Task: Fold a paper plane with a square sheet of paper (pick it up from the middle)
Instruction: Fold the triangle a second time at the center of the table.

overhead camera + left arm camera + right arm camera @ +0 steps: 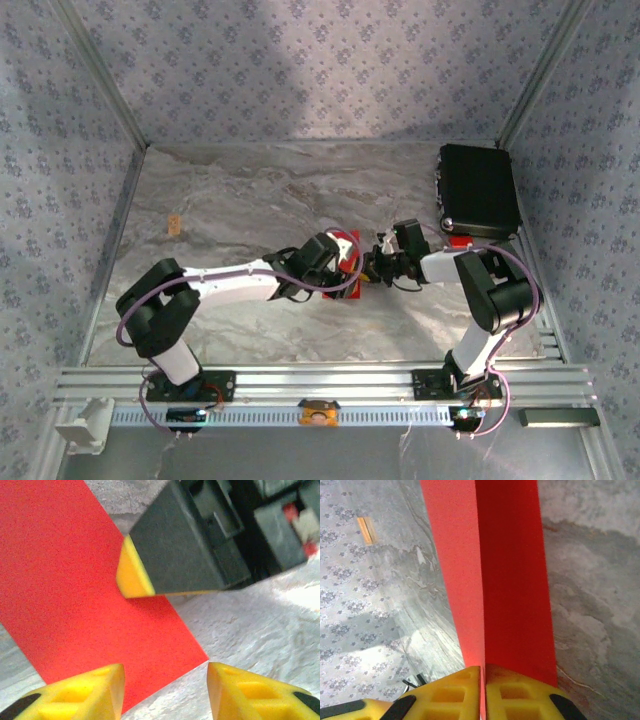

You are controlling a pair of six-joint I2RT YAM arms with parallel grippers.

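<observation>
Red and thin, the square sheet of paper (495, 570) sits near the middle of the marble bench (240, 200), with a centre crease running from the right end effector (482, 690), whose pads are clamped together on the sheet's end. The left end effector (165, 692) hovers over a corner of the sheet, fingers apart and holding nothing. A sharp fold likely calls for a firm right-hand clamp while the left presses along the crease line, not across it.
</observation>
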